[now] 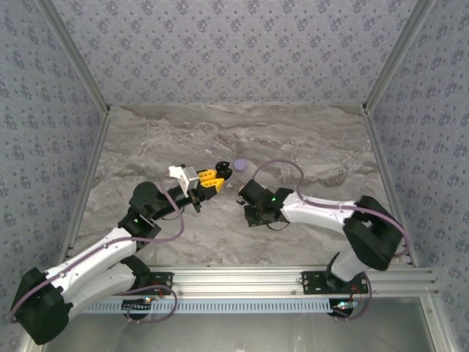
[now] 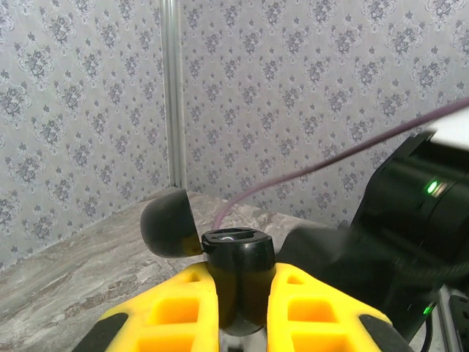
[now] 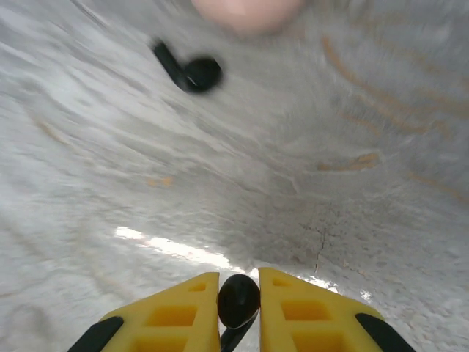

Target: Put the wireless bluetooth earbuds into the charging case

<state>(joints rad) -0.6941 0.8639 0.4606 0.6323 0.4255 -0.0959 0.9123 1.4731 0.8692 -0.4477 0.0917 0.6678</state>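
My left gripper [image 2: 242,273] is shut on a black charging case [image 2: 238,253], held upright between the yellow fingers with its lid [image 2: 167,222] swung open to the left. From above, the case [image 1: 222,169] sits at the left gripper [image 1: 212,177] near the table's middle. My right gripper [image 3: 239,282] is shut on a black earbud [image 3: 239,299], round head up between the fingertips and stem pointing down. It hovers over the marble table, just right of the case in the top view [image 1: 243,196]. A second black earbud [image 3: 189,70] lies on the table ahead.
A lilac round disc [image 1: 240,165] lies just right of the case. A blurred pale pink round thing [image 3: 249,11] sits at the far edge of the right wrist view. The right arm's black body [image 2: 418,220] looms close beside the case. Patterned walls enclose the table.
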